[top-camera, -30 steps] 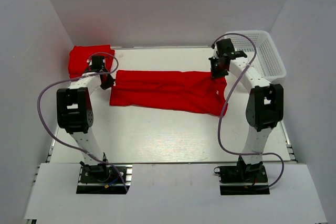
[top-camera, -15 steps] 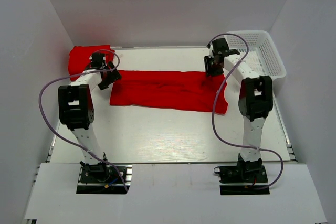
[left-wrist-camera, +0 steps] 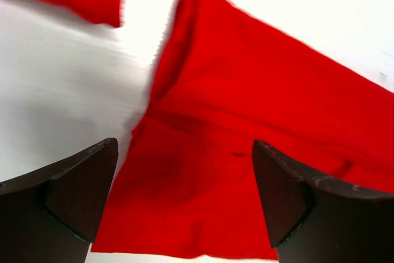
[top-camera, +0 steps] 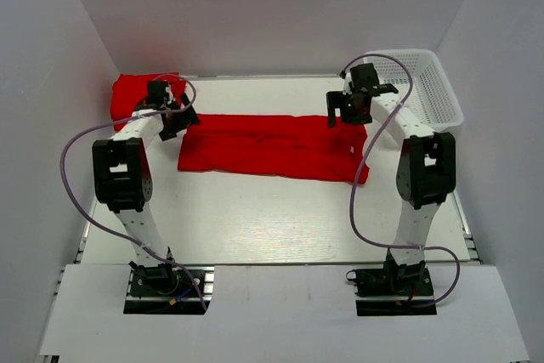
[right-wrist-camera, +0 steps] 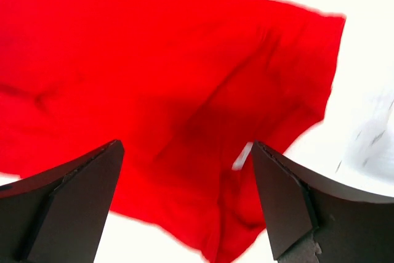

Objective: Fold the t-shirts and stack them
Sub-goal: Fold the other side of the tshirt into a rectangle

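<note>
The t-shirt (top-camera: 272, 146) lies below both arms' spread fingers (left-wrist-camera: 68, 198).

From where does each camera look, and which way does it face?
Top external: above, behind the arms, looking down at the table; both arms, left claw, right claw show.
Left wrist: on the left arm, facing down at the spread t-shirt, left end; its two open fingers show.
Right wrist: on the right arm, facing down at that t-shirt's right end; its two open fingers show.
Shared: all see the spread t-shirt; top and left wrist also see the folded t-shirt.
</note>
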`<state>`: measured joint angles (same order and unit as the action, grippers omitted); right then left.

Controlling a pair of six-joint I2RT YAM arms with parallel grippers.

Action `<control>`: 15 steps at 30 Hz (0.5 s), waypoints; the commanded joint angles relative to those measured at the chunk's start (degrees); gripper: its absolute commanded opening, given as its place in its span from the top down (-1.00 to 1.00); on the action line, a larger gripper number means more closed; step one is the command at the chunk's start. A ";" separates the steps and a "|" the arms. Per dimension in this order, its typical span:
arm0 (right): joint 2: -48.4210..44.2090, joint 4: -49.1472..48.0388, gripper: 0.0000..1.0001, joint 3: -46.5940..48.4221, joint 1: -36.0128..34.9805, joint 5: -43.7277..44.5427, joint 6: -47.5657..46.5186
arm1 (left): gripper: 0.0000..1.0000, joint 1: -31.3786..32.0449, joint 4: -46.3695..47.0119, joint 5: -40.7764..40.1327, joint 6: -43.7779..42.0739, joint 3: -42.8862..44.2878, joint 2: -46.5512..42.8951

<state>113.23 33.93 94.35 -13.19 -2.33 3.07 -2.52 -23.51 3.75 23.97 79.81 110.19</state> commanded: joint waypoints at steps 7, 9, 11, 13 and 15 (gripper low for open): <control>-13.90 -3.78 -0.81 -17.23 -0.52 -9.71 5.36 | -1.00 2.26 1.18 11.96 -7.16 3.16 -5.07; -16.54 -5.54 -0.81 -19.80 -0.61 -10.76 6.42 | -1.00 2.88 -0.74 11.98 -7.71 3.86 -4.37; -17.16 -6.59 -0.81 -23.85 -0.52 -10.25 7.74 | -1.00 4.45 -1.45 12.69 -7.71 2.03 -3.76; -17.17 -7.47 -0.81 -25.52 -0.52 -10.42 8.00 | -1.00 5.24 -1.45 13.30 -7.10 -2.19 -3.76; -15.94 -8.00 -0.81 -26.40 -0.52 -10.41 9.06 | -1.00 5.78 -0.05 13.30 -6.57 -5.61 -5.24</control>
<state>97.78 29.61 68.86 -13.67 -11.16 9.89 2.20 -22.90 14.70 17.82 78.30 108.99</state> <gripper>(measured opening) 0.902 0.995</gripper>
